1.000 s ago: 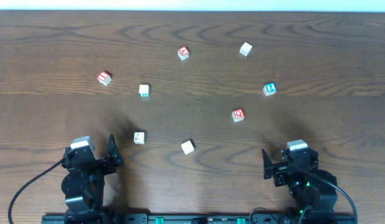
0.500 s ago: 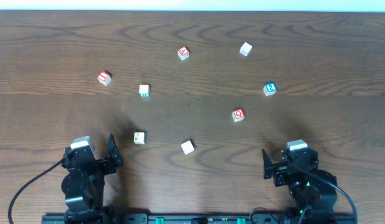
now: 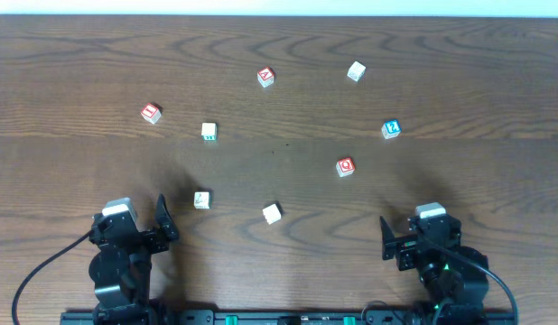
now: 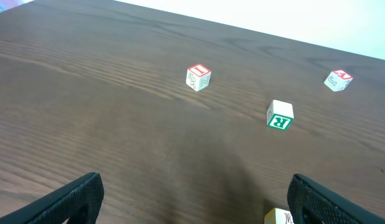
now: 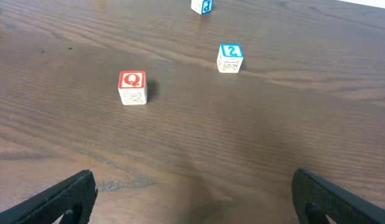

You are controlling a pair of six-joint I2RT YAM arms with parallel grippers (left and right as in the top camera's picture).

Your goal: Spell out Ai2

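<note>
Ai2 cubes lie scattered and well apart: A cube (image 3: 266, 77) far centre, I cube (image 3: 151, 113) far left, 2 cube (image 3: 392, 129) right. Left gripper (image 4: 192, 202) and right gripper (image 5: 192, 199) rest near, fingers spread wide and empty, likely poised for a first pick.

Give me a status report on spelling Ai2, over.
Left hand and right hand open, empty. A cube, I cube, 2 cube scattered apart, none lined up. Q cube near the 2 cube, not touching.
</note>
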